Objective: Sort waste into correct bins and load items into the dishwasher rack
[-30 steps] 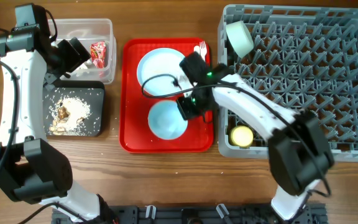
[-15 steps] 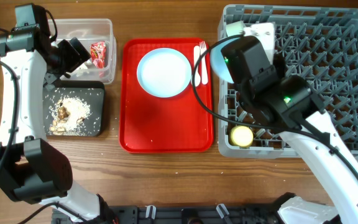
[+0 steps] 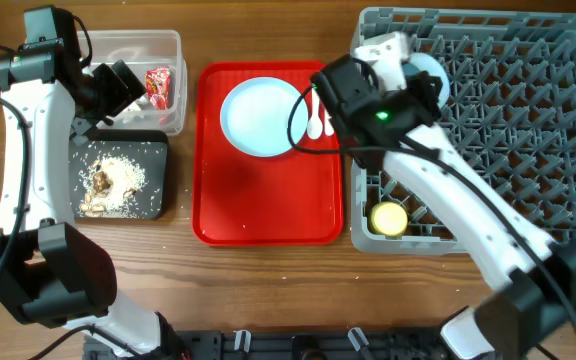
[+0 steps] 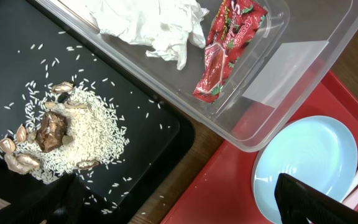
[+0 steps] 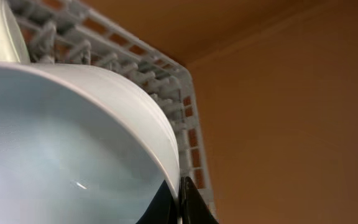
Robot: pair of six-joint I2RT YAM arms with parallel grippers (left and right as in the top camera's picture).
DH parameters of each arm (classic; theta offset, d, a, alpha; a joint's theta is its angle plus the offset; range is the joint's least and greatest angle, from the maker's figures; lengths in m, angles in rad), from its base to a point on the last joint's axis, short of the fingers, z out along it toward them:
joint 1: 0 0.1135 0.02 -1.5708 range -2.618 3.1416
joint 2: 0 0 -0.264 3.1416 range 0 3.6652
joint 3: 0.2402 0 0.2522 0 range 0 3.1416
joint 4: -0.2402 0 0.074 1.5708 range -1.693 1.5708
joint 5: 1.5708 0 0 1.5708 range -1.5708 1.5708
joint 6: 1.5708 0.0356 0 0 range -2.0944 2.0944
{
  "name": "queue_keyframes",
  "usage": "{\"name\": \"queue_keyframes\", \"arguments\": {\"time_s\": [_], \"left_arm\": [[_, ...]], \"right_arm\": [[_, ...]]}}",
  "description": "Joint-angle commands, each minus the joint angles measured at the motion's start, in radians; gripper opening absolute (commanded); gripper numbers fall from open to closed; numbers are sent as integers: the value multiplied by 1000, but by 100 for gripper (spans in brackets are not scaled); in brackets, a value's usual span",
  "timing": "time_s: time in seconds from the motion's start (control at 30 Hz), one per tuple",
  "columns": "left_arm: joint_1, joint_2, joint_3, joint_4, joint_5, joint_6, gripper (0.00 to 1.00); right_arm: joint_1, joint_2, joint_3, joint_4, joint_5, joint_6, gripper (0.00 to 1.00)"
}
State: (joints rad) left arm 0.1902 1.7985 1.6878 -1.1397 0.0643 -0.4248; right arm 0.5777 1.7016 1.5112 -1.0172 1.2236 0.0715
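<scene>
Bowl (image 5: pixel 73 155), light blue, is pinched by its rim in the R pincer (image 5: pixel 179 199), jaws shut on the edge. It stands straight up from the grip, tipped on edge, hollow facing back at the wrist; round, so no long axis, just the rim plane to mind. Under it: rack (image 3: pixel 528 120), far corner by the red tray (image 3: pixel 268 210). L pincer (image 3: pixel 118 88) gapes empty, well apart by the clear tub (image 4: pixel 303 56).

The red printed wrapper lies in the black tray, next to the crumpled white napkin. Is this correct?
Not quite. The red printed wrapper lies in the clear plastic tub, next to the crumpled white napkin; the black tray holds the rice. The left wrist view shows it.
</scene>
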Motion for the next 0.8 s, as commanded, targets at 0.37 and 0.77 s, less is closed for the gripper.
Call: {"name": "queue_keyframes", "arguments": {"time_s": [0.37,0.77], "left_arm": [[0,-16,14,3,-10,-10,100],[0,-16,14,3,-10,-10,100]], "right_arm": [[-50,204,-32,32,76,-147,4],[-45,240,-34,48,-29,-133,4]]}}
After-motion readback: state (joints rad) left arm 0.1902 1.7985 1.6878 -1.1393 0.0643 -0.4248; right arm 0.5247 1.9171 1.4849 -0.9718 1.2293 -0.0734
